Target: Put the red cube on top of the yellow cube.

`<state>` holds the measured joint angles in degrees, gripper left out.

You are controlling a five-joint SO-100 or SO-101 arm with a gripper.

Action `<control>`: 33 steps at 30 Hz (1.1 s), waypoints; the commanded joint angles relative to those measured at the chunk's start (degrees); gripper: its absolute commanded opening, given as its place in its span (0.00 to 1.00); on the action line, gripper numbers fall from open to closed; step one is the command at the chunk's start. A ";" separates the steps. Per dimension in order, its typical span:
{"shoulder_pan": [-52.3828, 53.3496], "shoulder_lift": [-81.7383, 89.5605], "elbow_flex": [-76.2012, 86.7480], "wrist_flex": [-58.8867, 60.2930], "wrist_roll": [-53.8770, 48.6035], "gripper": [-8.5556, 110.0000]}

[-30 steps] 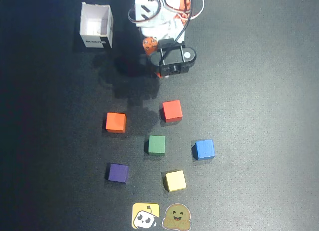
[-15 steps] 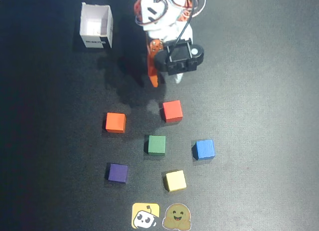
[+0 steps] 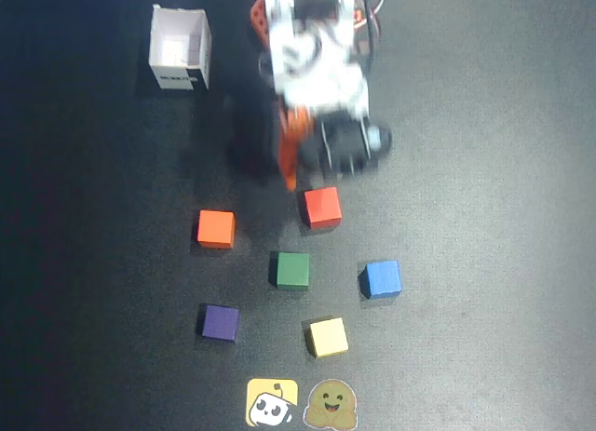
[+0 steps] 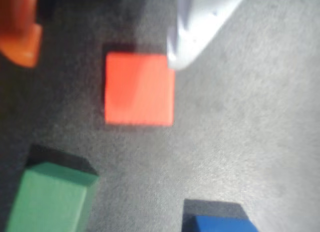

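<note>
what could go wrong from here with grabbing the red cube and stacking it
1. In the wrist view the end effector is open, but its white finger sits at the red cube's corner; coming down it may land on the cube and push it away.
2. The green cube lies between the red cube and the yellow cube, so a low carry could clip it.

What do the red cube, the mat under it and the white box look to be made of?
Red cube: matte, flat, even colour with no glare; painted wood or foam, which one is unclear.
Mat: dark, finely grainy surface, likely fabric or rubber.
White box: thin, open-topped walls with printed label, probably cardboard.
</note>
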<state>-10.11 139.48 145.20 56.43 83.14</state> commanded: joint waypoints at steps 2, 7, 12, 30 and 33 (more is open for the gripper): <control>0.26 -16.52 -11.95 -0.97 -1.58 0.27; -0.09 -23.99 -15.21 -1.85 -1.58 0.29; -0.70 -27.86 -14.77 -3.78 -1.49 0.29; -3.52 -26.81 -5.19 -8.17 5.71 0.29; -3.52 -26.89 -4.13 -8.88 6.15 0.28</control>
<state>-13.10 110.04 141.06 48.43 88.77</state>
